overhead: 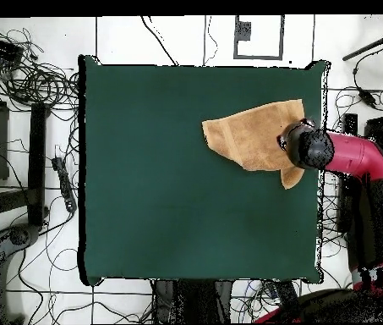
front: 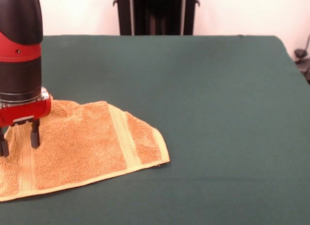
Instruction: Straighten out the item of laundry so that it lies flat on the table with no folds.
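The orange-tan towel (front: 87, 142) lies at the near left of the green table (front: 208, 99) in the front view. It is spread but uneven, with a rounded, folded-looking right end and paler bands across it. My gripper (front: 19, 141) stands upright over the towel's left part. Its two black fingers (front: 35, 134) are apart, with their tips at the cloth. In the overhead view the towel (overhead: 249, 135) lies near the table's (overhead: 169, 186) right edge, and the gripper (overhead: 304, 145) covers its right side.
A black frame (front: 155, 14) stands behind the far edge of the table. In the overhead view, cables (overhead: 25, 80) and gear lie on the floor left of the table. The table's right edge (overhead: 321, 195) runs close to the towel.
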Controlling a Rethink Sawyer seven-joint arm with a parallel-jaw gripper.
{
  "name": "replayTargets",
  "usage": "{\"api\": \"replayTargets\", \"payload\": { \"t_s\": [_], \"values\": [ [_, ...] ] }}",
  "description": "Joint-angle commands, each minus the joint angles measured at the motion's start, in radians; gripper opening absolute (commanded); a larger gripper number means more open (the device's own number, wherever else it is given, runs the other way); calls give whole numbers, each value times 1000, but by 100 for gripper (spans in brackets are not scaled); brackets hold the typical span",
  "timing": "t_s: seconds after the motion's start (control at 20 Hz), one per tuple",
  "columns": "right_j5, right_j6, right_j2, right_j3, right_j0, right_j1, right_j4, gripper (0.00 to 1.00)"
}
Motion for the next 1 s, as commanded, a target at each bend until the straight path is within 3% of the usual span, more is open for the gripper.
{"api": "replayTargets", "payload": {
  "t_s": [0.05,0.5,1.0],
  "values": [
    [184,24,-9,116,62,-14,56,100],
    [310,73,-56,169,83,-61,99,100],
    [362,106,-97,205,91,-89,148,100]
  ]
}}
